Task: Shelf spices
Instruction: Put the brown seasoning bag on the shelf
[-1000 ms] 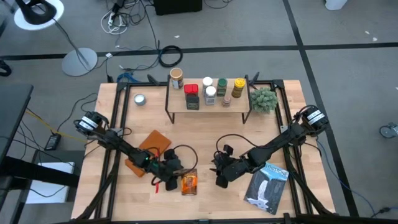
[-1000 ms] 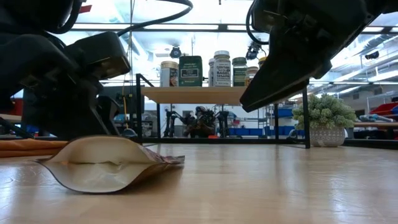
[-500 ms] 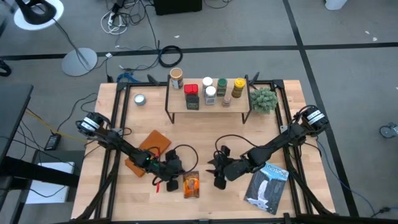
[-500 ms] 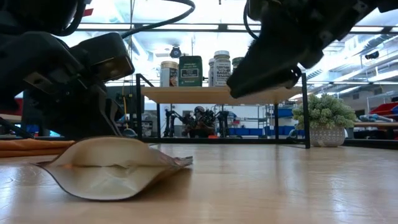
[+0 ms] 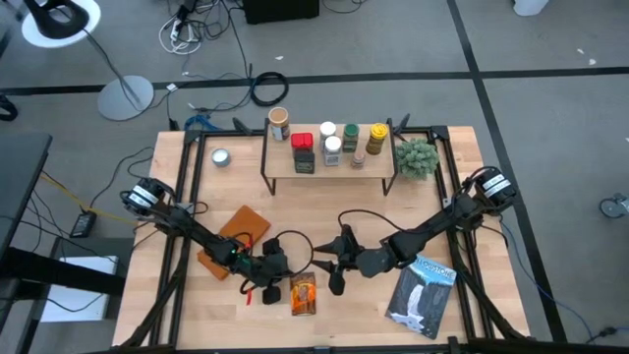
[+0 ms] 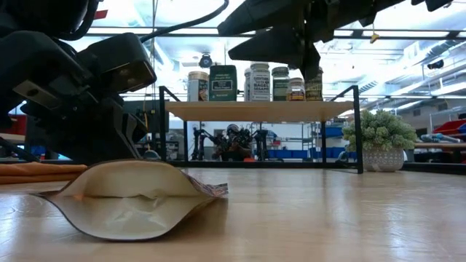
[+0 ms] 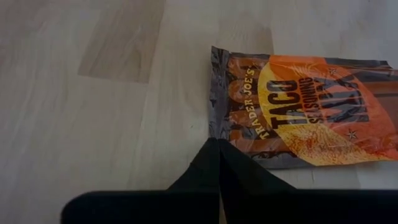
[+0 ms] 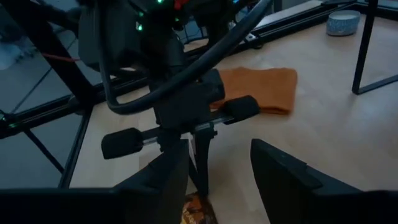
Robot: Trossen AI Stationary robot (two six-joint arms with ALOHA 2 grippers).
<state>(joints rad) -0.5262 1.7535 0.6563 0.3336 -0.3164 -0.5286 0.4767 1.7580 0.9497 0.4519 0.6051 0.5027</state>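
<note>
1. We are in a robotics lab: a table (image 5: 324,202) on grey floor (image 5: 550,108), cables (image 5: 197,25) at 11 o'clock.
2. Ceiling lights (image 6: 218,31) and cluttered benches (image 6: 233,145) fill the room behind.

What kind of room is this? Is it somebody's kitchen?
Probably not a kitchen. It looks like a robot lab or workshop: two robot arms work at a wooden table, cables lie loose on the grey floor, and the low view shows long ceiling lights and shelving behind.
</note>
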